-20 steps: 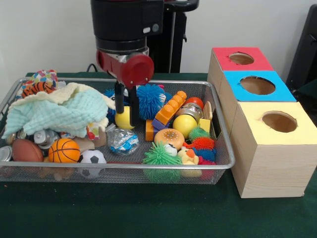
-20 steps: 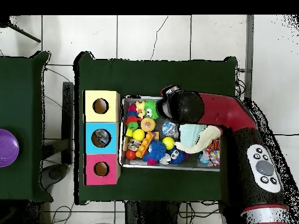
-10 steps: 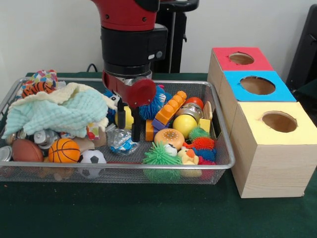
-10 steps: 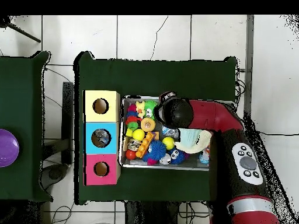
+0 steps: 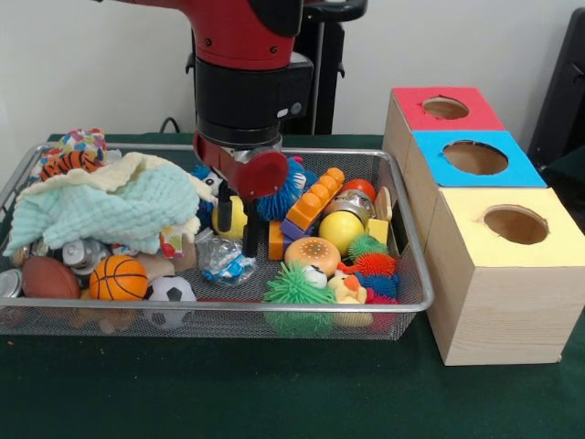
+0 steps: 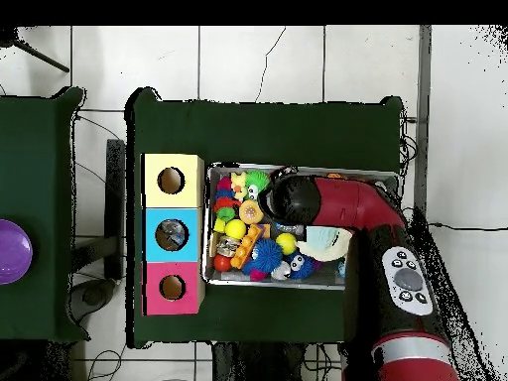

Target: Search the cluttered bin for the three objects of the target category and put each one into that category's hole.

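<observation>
My gripper (image 5: pixel 236 240) hangs low in the wire bin (image 5: pixel 302 152), open. In the front view its two black fingers stand on either side of a yellow ball (image 5: pixel 235 218); whether they touch it I cannot tell. A crumpled clear and blue packet (image 5: pixel 225 262) lies just below the fingertips. Three boxes with round holes stand beside the bin: red (image 5: pixel 475 108), blue (image 5: pixel 516 165) and yellow (image 5: pixel 558 242). From overhead the arm's head (image 6: pixel 294 196) covers the gripper. The boxes show there as yellow (image 6: pixel 171 162), blue (image 6: pixel 151 236) and red (image 6: pixel 171 308).
The bin also holds a pale green cloth (image 5: pixel 110 206), a basketball (image 5: pixel 118 277), a soccer ball (image 5: pixel 171 291), a football (image 5: pixel 47 277), a second yellow ball (image 5: pixel 340 230), an orange brick (image 5: pixel 313 201), a burger toy (image 5: pixel 312 254) and spiky balls, green (image 5: pixel 297 285) and blue (image 5: pixel 283 197).
The gripper has come down deeper into the bin and shifted slightly right, away from the camera. The fingers stay apart by the yellow ball.
</observation>
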`<state>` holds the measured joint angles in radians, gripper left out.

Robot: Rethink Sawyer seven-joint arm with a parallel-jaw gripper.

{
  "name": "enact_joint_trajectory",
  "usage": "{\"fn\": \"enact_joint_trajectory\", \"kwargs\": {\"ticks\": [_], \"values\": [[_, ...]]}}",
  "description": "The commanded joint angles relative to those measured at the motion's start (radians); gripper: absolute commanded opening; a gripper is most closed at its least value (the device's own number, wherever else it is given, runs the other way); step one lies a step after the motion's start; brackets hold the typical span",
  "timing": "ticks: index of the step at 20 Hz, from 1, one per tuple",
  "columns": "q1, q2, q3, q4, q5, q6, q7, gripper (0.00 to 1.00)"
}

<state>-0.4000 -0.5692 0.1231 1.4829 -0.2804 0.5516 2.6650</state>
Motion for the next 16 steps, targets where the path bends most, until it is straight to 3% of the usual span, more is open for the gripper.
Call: {"fn": "enact_joint_trajectory", "kwargs": {"ticks": [1,9,16], "values": [[0.013,0.081,-0.058,0.08,0.034,-0.001,0.127,1.0],[-0.011,0.149,-0.072,0.032,0.021,-0.054,0.075,1.0],[-0.021,0.264,-0.097,-0.006,0.0,-0.196,0.087,1.0]]}}
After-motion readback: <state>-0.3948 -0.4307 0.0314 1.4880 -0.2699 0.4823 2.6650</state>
